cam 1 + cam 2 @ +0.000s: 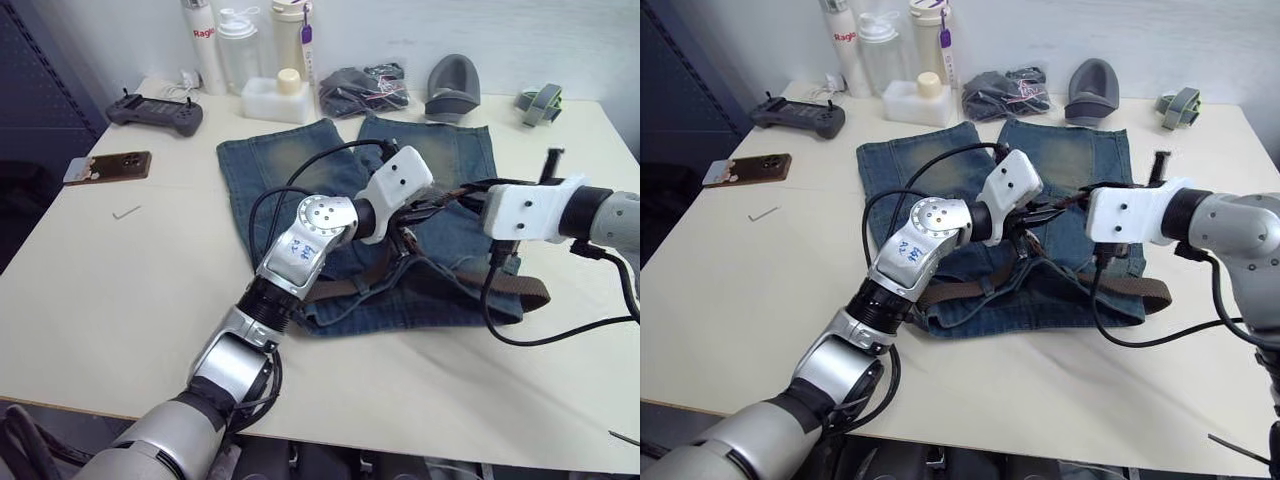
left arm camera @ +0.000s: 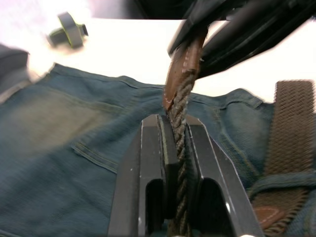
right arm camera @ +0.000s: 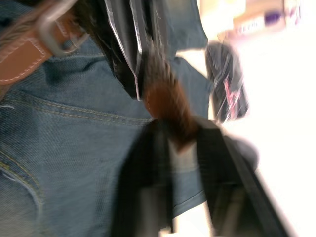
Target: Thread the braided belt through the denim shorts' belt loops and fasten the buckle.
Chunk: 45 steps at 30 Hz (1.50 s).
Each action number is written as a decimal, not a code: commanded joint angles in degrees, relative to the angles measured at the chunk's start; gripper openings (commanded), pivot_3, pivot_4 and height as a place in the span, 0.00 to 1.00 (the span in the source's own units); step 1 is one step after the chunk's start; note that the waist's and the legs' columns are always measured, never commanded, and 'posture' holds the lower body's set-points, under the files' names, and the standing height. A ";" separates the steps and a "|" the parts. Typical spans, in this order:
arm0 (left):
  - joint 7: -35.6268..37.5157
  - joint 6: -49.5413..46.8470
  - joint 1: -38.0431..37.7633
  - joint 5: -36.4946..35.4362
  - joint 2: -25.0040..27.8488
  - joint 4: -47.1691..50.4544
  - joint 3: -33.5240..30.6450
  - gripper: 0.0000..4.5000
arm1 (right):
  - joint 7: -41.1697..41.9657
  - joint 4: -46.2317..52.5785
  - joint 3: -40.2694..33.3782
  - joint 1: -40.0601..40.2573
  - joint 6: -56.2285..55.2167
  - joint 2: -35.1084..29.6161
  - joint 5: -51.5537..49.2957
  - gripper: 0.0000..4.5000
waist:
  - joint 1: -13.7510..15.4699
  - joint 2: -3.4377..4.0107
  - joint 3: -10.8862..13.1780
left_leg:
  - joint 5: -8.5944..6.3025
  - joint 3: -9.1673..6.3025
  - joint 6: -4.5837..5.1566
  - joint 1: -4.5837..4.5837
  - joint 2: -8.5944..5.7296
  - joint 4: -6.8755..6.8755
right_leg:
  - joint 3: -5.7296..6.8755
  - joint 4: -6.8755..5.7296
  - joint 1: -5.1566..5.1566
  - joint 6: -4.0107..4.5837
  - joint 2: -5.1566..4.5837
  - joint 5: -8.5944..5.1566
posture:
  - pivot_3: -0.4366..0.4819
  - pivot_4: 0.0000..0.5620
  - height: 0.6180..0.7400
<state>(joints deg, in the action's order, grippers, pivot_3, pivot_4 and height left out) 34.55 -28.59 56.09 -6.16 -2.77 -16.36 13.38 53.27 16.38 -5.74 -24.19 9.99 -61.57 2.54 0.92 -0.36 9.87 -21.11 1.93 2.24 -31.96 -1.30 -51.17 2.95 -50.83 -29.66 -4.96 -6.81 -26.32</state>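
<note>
We see the denim shorts (image 1: 300,170) spread flat on the cream table (image 1: 120,290), faded blue cotton with paler worn patches on both wide legs and orange stitching along the seams. The braided belt (image 2: 291,123) lies across the waistband at the near edge, its dark-brown weave ribbed and matte, one stretch trailing off the shorts toward the right.

The left end effector (image 2: 174,148) has its two black fingers pressed together on a twisted stretch of the braid, which rises from between them to the smooth tan leather tip. The right end effector (image 3: 185,143) is at that same leather tip from the opposite side, fingers opening to let go of it, the two meeting above the middle of the shorts.

The right wrist view adds the buckle (image 3: 54,34), a silver-grey metal frame on stitched brown leather, lying on the denim. The left wrist view shows the weave's coarse strands and one denim belt loop (image 2: 284,180) crossing over the belt. The head views take in a black controller (image 1: 155,113), a phone (image 1: 108,166) and white bottles (image 1: 245,45) at the far edge.
</note>
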 commanded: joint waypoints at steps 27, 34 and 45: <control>-19.36 -34.48 -1.31 -25.55 -6.85 3.20 -26.42 0.00 | -18.53 13.53 7.86 10.45 43.76 28.39 -24.30 0.01 | -0.42 0.00 -0.02 | 0.01 0.05 -0.02 0.21 0.02 0.10 | -0.11 -0.08 0.05 -0.01 0.04 0.00 | 0.48 0.27 0.31; -17.77 -41.84 -3.46 -29.95 -0.39 6.55 -29.16 0.00 | -16.08 8.08 17.66 13.31 34.89 16.15 -13.28 0.01 | -1.04 -0.15 -0.08 | -0.01 0.07 -0.06 0.69 0.05 0.21 | -0.18 -0.02 0.42 0.03 0.08 -0.02 | 0.48 0.27 0.31; -21.75 -51.36 -7.39 -35.60 1.05 13.15 -34.54 0.00 | -9.41 1.24 12.98 8.75 23.71 7.31 -9.93 0.01 | 0.71 -0.50 -0.27 | -0.23 -0.35 -0.02 0.75 0.03 0.14 | 0.09 0.63 0.98 -0.08 0.11 0.04 | 0.48 0.27 0.31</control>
<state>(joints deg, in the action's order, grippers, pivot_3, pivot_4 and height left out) 13.47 -78.88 48.90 -39.46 -0.85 -6.54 -20.54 43.29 21.84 9.28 -15.50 32.49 -53.86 -7.51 1.63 -0.87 9.59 -21.34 1.58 2.24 -31.20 -1.28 -51.02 3.05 -50.15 -28.64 -5.09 -6.70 -26.25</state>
